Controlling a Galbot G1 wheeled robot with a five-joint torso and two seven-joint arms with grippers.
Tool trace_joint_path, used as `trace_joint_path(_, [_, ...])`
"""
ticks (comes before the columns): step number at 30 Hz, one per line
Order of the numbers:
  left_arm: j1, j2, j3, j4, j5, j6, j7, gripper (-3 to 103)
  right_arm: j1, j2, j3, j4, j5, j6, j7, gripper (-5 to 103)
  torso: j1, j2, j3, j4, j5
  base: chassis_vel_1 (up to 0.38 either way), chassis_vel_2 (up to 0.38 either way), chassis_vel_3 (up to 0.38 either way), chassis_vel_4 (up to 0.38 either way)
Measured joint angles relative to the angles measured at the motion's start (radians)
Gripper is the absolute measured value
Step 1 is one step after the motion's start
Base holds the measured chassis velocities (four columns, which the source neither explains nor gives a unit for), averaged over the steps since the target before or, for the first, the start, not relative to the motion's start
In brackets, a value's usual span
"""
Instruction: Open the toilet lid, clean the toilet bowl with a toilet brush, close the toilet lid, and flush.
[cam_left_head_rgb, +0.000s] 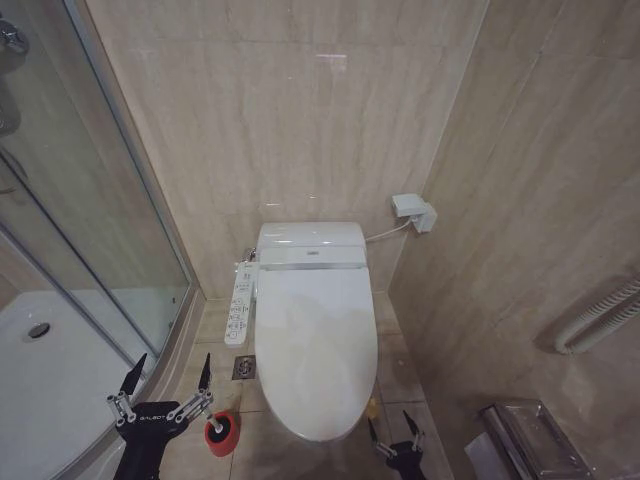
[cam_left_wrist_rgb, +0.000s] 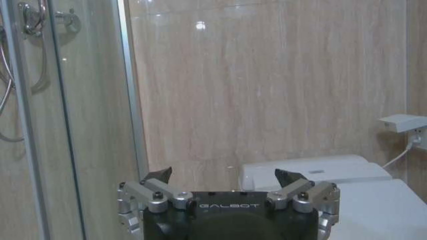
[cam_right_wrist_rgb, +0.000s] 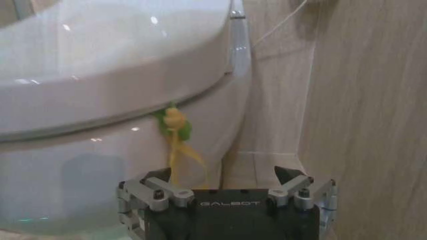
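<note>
Tiled bathroom, toilet lid (cam_left_head_rgb: 315, 340) down. Left gripper (cam_left_head_rgb: 170, 383) jaws wide, empty; right gripper (cam_left_head_rgb: 392, 428) jaws wide near loop tag (cam_right_wrist_rgb: 175, 122).

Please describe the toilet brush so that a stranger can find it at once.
Start at the closed white toilet lid. On the floor beside its front end, toward the glass shower door, stands a small round red cup with a thin white handle; nothing else nearby is red.

I see the toilet lid (cam_left_head_rgb: 315, 340) closed flat over the toilet bowl (cam_right_wrist_rgb: 100, 180), glossy white, in the centre of the head frame. Its yellow-green loop tag (cam_right_wrist_rgb: 175, 125) hangs at the front edge (lower right of the lid). The toilet brush (cam_left_head_rgb: 214, 414) stands in its red cup holder (cam_left_head_rgb: 222, 434) on the floor, at lower left.
</note>
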Motion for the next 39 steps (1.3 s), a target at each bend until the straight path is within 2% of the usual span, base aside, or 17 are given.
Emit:
trace_joint_path(9, [0.0, 0.0, 0.0, 0.0, 0.0, 0.0, 0.0, 100, 0.079, -0.003, 0.01, -0.09, 0.003, 0.028, 0.007, 100, 0.0, 0.0, 0.0, 0.0, 0.0, 0.0, 0.0, 0.0, 0.0])
trace_joint_path(23, [0.0, 0.0, 0.0, 0.0, 0.0, 0.0, 0.0, 100, 0.06, -0.028, 0.018, -0.066, 0.037, 0.042, -0.015, 100, 0.0, 0.0, 0.0, -0.0001, 0.0, 0.0, 0.0, 0.0, 0.0])
trace_joint_path(39, [0.0, 0.0, 0.0, 0.0, 0.0, 0.0, 0.0, 100, 0.115, -0.015, 0.007, -0.156, 0.004, 0.064, -0.02, 100, 0.0, 0.0, 0.0, -0.0001, 0.0, 0.0, 0.0, 0.0, 0.0])
